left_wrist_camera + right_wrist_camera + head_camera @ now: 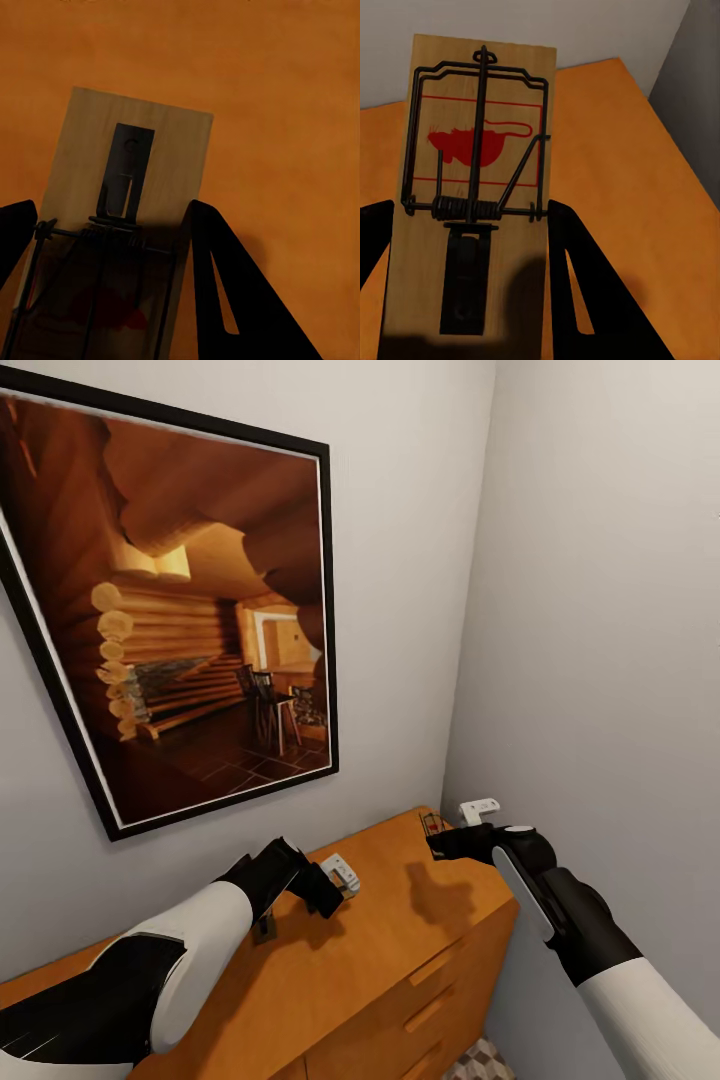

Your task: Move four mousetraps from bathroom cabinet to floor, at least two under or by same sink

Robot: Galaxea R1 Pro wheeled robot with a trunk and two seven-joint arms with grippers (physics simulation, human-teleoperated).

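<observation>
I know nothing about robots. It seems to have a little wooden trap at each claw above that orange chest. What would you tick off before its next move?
1. Right gripper on the tan wooden mousetrap with the red mouse print: fingers meet both long edges, board looks raised. Ok.
2. Left gripper on the second tan mousetrap: fingers flank it, but whether it is clamped or lifted: cannot tell.
3. Both grippers above the orange-brown wooden cabinet top: ok.
4. Room between the right arm and the grey side wall: cannot tell.
5. Cube-patterned tiled floor beside the cabinet, free landing spot: cannot tell.
</observation>
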